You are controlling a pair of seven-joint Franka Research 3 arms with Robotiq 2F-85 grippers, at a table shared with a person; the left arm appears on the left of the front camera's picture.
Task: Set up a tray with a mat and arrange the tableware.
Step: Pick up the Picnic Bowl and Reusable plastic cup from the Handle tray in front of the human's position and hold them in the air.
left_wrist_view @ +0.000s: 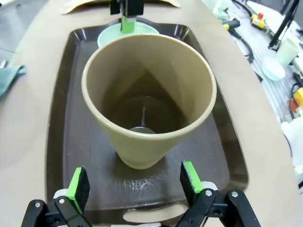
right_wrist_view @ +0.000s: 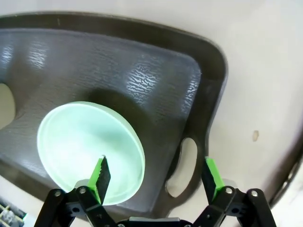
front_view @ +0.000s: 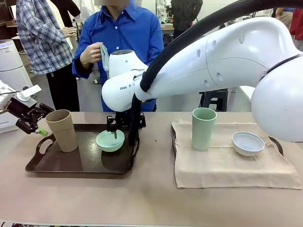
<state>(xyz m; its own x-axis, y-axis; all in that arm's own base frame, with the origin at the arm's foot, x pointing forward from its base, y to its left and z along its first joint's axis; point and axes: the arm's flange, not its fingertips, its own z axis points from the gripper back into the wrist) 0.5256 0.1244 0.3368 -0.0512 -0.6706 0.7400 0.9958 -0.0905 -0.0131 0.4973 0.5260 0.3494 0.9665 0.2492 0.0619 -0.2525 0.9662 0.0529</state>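
Right arm [front_view: 227, 56] closest, right gripper [right_wrist_view: 155, 172] spread astride mint-green bowl [front_view: 110, 140] rim on dark tray [front_view: 71, 163], left gripper [left_wrist_view: 134, 180] spread beside tan cup [front_view: 62, 130], same tray, pale green cup [front_view: 204, 127] and white bowl [front_view: 247, 143] set on beige mat [front_view: 227, 165], right, tan tabletop [front_view: 142, 198], person [front_view: 128, 33] far side.
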